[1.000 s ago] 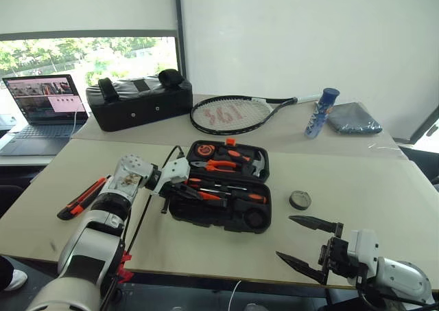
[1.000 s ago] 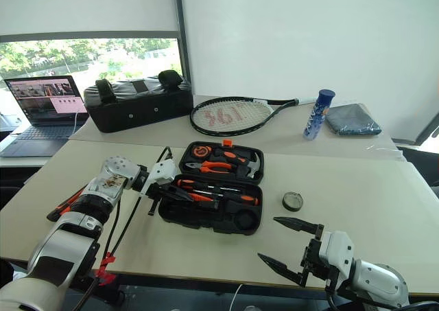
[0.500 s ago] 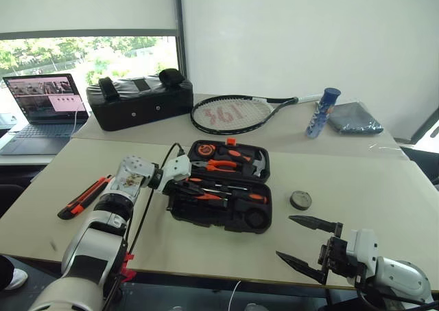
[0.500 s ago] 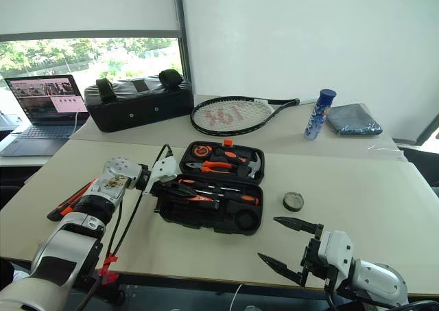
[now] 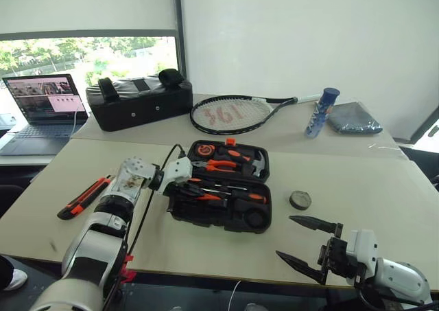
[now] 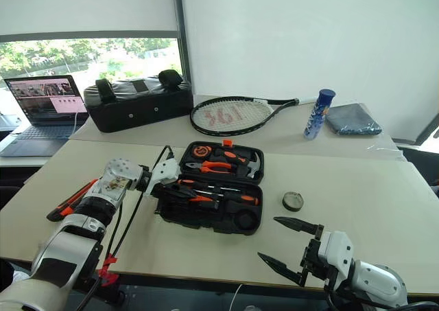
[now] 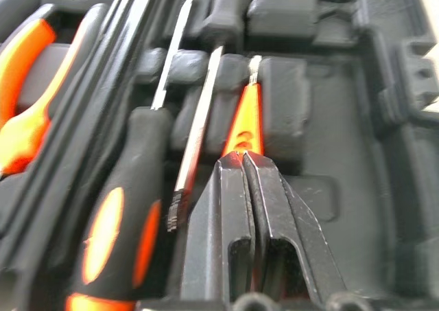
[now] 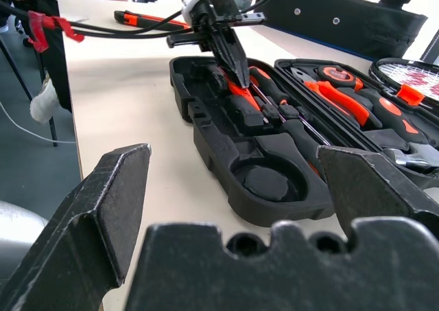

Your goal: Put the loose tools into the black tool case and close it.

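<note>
Black plastic, the open tool case (image 5: 223,194) lies mid-table in the head views, with the left gripper (image 5: 180,185) at its nine o'clock edge, the utility knife (image 5: 84,197) farther toward nine, and the tape roll (image 5: 300,200) at three o'clock. In the left wrist view, its fingers (image 7: 236,208) are pinched together on the thin orange screwdriver (image 7: 245,122), low in a slot beside a black-and-orange screwdriver (image 7: 116,218). From the right wrist view, the right gripper (image 8: 240,208) is spread wide and holds nothing, short of the case's six o'clock corner.

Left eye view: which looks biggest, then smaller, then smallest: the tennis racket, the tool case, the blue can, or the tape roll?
1. Tool case and tennis racket: about alike; the racket lies farther away.
2. Blue can.
3. Tape roll.
</note>
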Motion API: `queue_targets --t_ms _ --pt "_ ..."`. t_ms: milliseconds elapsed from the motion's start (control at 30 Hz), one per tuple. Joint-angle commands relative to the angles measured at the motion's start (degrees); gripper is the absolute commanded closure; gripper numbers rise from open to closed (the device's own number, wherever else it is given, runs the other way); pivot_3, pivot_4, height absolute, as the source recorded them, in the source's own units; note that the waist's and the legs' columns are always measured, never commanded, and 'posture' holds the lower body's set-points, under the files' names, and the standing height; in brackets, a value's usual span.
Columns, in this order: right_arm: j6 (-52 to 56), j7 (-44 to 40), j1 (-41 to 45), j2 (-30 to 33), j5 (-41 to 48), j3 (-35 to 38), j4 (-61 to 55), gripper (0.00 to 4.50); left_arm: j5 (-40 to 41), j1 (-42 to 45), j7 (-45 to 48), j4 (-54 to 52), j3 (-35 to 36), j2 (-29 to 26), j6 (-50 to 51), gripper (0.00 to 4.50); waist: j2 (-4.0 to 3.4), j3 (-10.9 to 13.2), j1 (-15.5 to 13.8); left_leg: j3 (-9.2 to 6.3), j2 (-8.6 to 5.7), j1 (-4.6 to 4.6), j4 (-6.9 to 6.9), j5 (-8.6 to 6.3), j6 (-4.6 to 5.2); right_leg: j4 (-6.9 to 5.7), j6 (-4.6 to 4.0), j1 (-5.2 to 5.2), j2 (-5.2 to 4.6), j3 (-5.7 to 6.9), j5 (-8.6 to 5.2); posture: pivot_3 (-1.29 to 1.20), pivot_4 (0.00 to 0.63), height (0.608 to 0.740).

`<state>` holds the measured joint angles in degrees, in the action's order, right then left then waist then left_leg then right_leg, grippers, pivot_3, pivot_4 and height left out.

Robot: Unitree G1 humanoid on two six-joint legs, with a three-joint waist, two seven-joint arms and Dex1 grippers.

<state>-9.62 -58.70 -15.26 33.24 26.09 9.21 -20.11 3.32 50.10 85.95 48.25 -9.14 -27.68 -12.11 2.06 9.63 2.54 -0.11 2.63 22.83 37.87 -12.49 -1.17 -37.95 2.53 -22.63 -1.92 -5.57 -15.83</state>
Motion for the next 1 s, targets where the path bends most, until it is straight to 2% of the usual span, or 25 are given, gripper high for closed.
queue_targets --t_ms 33,67,167,300,400,433,467,500,533,633,800,900,1000 --pt "-0.48 -0.42 -0.77 0.03 3.53 1.56 -2.64 0.00 9.96 -5.05 1.85 -11.18 8.27 -4.85 5.81 4.38 0.00 0.00 0.15 0.00 0.00 0.07 0.00 0.00 0.00 0.00 -0.01 -0.10 0.00 0.00 0.01 0.00 0.150 0.740" --pt "-0.03 -0.65 -0.97 0.11 4.34 1.81 -2.79 0.00 11.79 -8.17 1.56 -14.44 10.29 -6.79 7.64 4.38 -0.01 0.00 0.24 0.02 0.01 0.16 0.00 0.00 0.00 -0.05 -0.04 -0.23 0.00 -0.03 0.03 0.00 0.150 0.740" --pt "0.88 -1.50 -1.02 0.52 6.38 1.99 -2.75 0.00 16.51 -18.08 -2.39 -24.27 16.76 -11.11 13.02 3.71 -0.05 0.00 0.92 0.07 0.14 0.27 -0.04 0.00 0.00 -0.10 -0.39 -0.43 0.05 -0.09 0.23 0.00 0.150 0.740" --pt "0.35 -2.72 0.36 0.61 6.87 1.69 -1.44 0.00 21.39 -33.24 -11.92 -35.59 28.73 -13.81 17.56 2.28 -0.07 0.02 0.46 0.06 0.14 0.24 -0.04 0.00 0.00 -0.10 -0.43 -0.41 -0.05 0.00 0.25 0.00 0.150 0.740" --pt "0.54 -3.69 1.98 0.15 7.13 0.45 -0.38 0.00 23.88 -46.18 -20.93 -44.14 39.28 -12.28 20.79 1.21 -0.03 0.04 0.22 0.10 0.14 0.21 -0.04 0.00 -0.01 -0.07 -0.40 -0.41 -0.13 0.05 0.23 0.00 0.150 0.740" --pt "0.24 -4.10 2.45 -0.03 6.94 -0.02 -0.08 0.00 24.76 -49.49 -23.06 -46.24 41.84 -11.20 21.34 1.07 -0.02 0.03 0.04 0.16 0.20 0.20 -0.04 0.00 -0.01 -0.05 -0.41 -0.45 -0.13 0.01 0.24 0.00 0.150 0.740" --pt "0.52 -4.25 2.94 -0.31 7.14 -0.49 0.12 0.00 25.63 -52.95 -25.65 -48.24 44.39 -9.74 21.99 0.58 -0.02 0.04 -0.17 0.13 0.16 0.15 -0.05 0.00 -0.01 -0.08 -0.45 -0.33 -0.19 0.06 0.25 0.00 0.150 0.740" --pt "0.68 -4.41 3.32 -0.48 7.31 -0.73 0.33 0.00 26.39 -55.36 -27.61 -49.90 46.04 -8.75 22.65 0.47 -0.03 0.04 -0.21 0.16 0.19 0.13 -0.05 0.00 -0.01 -0.03 -0.42 -0.35 -0.20 0.06 0.24 0.00 0.150 0.740" --pt "0.37 -4.62 4.04 -0.84 7.13 -1.20 0.63 0.00 26.97 -58.61 -29.97 -51.41 48.47 -7.07 22.74 0.15 -0.03 0.04 -0.39 0.16 0.21 0.11 -0.05 0.00 -0.01 -0.04 -0.42 -0.35 -0.28 0.05 0.24 0.00 0.150 0.740" --pt "0.43 -4.69 5.93 -1.87 7.24 -2.60 0.87 0.00 27.55 -66.62 -37.48 -50.82 56.98 -1.43 20.28 0.07 0.00 0.02 -0.36 0.26 0.17 0.05 -0.05 0.00 -0.01 0.02 -0.24 -0.25 -0.38 0.06 0.13 0.00 0.150 0.740" --pt "-0.01 -5.36 7.12 -2.42 6.85 -3.37 1.43 0.00 29.36 -71.08 -42.13 -48.83 60.75 0.85 21.64 0.07 0.10 -0.01 -0.49 0.23 0.12 -0.01 -0.05 -0.01 -0.02 0.03 -0.11 -0.15 -0.32 0.11 -0.01 0.00 0.150 0.740" --pt "0.14 -4.95 7.71 -2.58 6.85 -3.37 1.53 0.00 30.94 -69.83 -42.71 -47.43 59.94 -0.47 23.42 0.07 0.10 -0.02 -0.83 0.26 0.11 -0.03 -0.05 0.00 -0.02 0.06 -0.09 -0.12 -0.37 0.12 -0.04 0.00 0.150 0.740" --pt "0.38 -4.53 7.89 -2.46 6.84 -3.05 1.32 0.00 32.19 -65.64 -40.91 -45.87 57.05 -5.10 27.26 0.07 0.20 -0.08 -1.12 0.27 0.12 -0.04 -0.05 0.00 -0.03 0.06 -0.12 -0.12 -0.35 0.14 -0.05 0.00 0.150 0.740"
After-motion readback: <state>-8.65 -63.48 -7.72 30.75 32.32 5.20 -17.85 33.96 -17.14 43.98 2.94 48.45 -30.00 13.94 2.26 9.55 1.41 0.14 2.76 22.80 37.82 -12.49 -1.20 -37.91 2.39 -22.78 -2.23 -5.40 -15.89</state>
